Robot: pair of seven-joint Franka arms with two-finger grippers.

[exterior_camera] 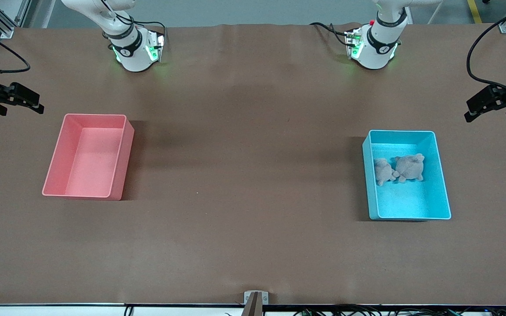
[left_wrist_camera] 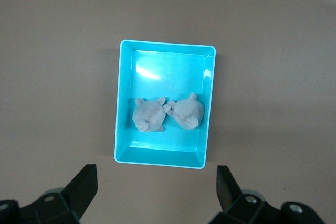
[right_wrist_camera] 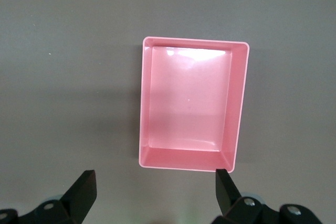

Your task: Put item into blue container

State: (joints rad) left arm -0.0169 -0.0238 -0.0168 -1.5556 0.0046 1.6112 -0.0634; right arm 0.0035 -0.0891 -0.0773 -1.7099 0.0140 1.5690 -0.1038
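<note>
The blue container stands toward the left arm's end of the table. Two small grey-pink plush items lie side by side in it, touching. The left wrist view looks straight down on the same container and plush items. My left gripper hangs open and holds nothing, over bare table at the left arm's end; its fingers frame empty table short of the container's rim. My right gripper is open and holds nothing, over bare table at the right arm's end.
An empty pink bin of the same shape stands toward the right arm's end of the table and shows in the right wrist view. Brown table covering stretches between the two bins.
</note>
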